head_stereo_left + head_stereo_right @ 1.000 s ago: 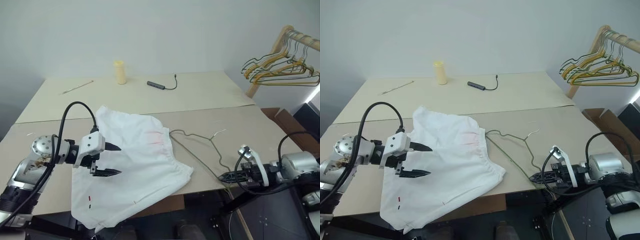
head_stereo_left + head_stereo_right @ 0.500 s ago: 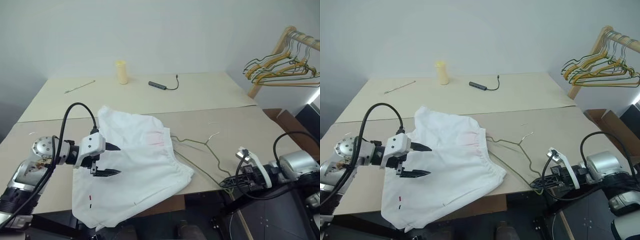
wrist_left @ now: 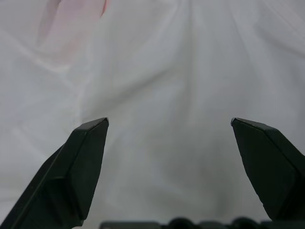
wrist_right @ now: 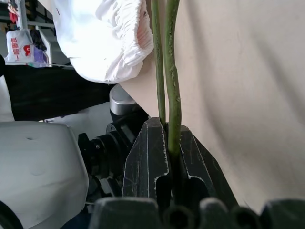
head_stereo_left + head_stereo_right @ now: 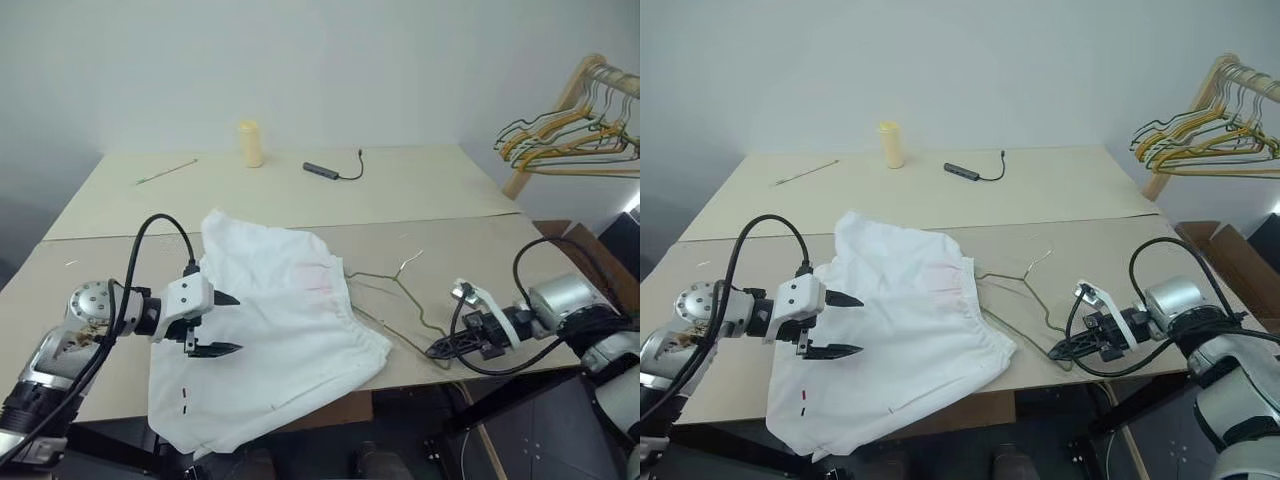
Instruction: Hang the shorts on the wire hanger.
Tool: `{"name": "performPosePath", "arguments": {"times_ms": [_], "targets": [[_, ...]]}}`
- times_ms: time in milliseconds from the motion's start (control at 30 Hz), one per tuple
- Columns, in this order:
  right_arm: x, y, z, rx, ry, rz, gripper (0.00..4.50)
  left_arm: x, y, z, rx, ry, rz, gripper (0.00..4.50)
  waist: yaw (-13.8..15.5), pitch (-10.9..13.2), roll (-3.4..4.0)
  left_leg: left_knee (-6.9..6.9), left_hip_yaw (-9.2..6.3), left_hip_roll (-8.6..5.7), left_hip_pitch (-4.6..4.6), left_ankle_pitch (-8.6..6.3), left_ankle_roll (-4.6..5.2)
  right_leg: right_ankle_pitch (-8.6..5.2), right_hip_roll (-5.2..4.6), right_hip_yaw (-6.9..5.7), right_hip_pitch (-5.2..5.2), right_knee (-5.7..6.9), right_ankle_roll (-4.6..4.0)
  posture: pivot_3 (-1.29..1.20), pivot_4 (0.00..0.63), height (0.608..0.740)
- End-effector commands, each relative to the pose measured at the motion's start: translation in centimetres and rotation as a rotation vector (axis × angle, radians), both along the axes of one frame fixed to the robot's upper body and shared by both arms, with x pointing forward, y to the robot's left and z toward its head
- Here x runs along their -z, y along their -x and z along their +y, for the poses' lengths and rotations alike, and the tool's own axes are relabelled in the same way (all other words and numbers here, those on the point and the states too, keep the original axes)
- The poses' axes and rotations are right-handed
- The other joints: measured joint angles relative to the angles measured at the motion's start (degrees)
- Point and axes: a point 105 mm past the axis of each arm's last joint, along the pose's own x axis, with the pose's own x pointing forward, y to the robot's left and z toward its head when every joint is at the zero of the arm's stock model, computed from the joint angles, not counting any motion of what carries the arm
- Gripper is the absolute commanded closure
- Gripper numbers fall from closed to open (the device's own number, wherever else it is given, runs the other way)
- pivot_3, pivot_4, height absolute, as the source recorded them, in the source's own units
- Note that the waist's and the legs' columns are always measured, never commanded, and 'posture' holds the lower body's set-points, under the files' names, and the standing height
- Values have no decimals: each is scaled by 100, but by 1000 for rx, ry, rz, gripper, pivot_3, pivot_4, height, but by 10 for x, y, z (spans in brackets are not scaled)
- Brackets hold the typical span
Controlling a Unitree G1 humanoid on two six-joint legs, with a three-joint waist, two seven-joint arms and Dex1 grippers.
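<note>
- Right end effector (image 5: pixel 1065 350) pinches the wire hanger (image 5: pixel 1025 297) corner; slide it flat toward the shorts (image 5: pixel 902 330) waistband.
- Left end effector (image 5: pixel 845 325), spread, should lift fabric.

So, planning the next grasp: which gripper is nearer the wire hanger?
Right. The right gripper is shut on the wire hanger; the left gripper hovers open over the shorts.

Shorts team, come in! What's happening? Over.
Left claw open over the shorts. Right claw shut on the wire hanger. Shorts not hung. Nothing blocking.
</note>
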Motion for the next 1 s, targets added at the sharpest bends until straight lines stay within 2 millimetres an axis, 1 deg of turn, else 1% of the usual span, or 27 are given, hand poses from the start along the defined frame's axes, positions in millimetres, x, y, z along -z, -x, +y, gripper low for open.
{"name": "performPosePath", "arguments": {"times_ms": [33, 233, 400, 500, 667, 867, 1000], "targets": [[-16, -13, 7, -10, -75, -41, 4500, -7, 0, -5, 20, -9, -53, 26, -11, 0, 0, 0, 0, 0, 1, 0, 0, 0, 1, 0, 0, 2, 0, 41, 0, 740], [-16, -30, 10, 29, -56, -68, 4500, -5, 3, -5, 10, -12, -49, 26, -8, -1, 1, 0, -2, 2, 6, 0, 0, 1, 5, 2, 1, 8, -4, 62, 0, 740], [-14, -30, 15, -7, -57, -75, 4500, -2, 8, -1, -6, -21, -43, 26, 86, 0, 2, 0, -1, 1, 0, 0, 0, 1, 2, 2, -3, 7, -3, 71, 0, 740], [-12, -36, 18, 3, -52, -94, 4500, 1, 9, -1, -11, -25, -41, 26, 134, 0, 3, 0, 0, 2, 1, 0, 0, 1, 3, 1, -4, 10, -4, 74, 0, 740], [-19, -52, 19, 87, -83, -148, 4500, 2, 11, -4, -8, -19, -40, 26, 153, 0, 7, 1, 0, 4, 4, 0, 0, 2, 7, 1, -2, 12, -6, 73, 0, 740], [-23, -59, 16, 143, -106, -180, 4500, 5, 10, -5, -7, -25, -43, 26, 200, 1, 9, 2, -1, 3, -4, 0, 0, 2, 7, 0, -6, 10, -5, 67, 0, 740], [-34, -73, 16, 192, -139, -297, 4500, 6, 8, -6, -13, -20, -49, 26, 214, 2, 12, 2, 0, 3, -5, 0, 0, 2, 7, 0, -7, 12, -6, 57, 0, 740]]}}
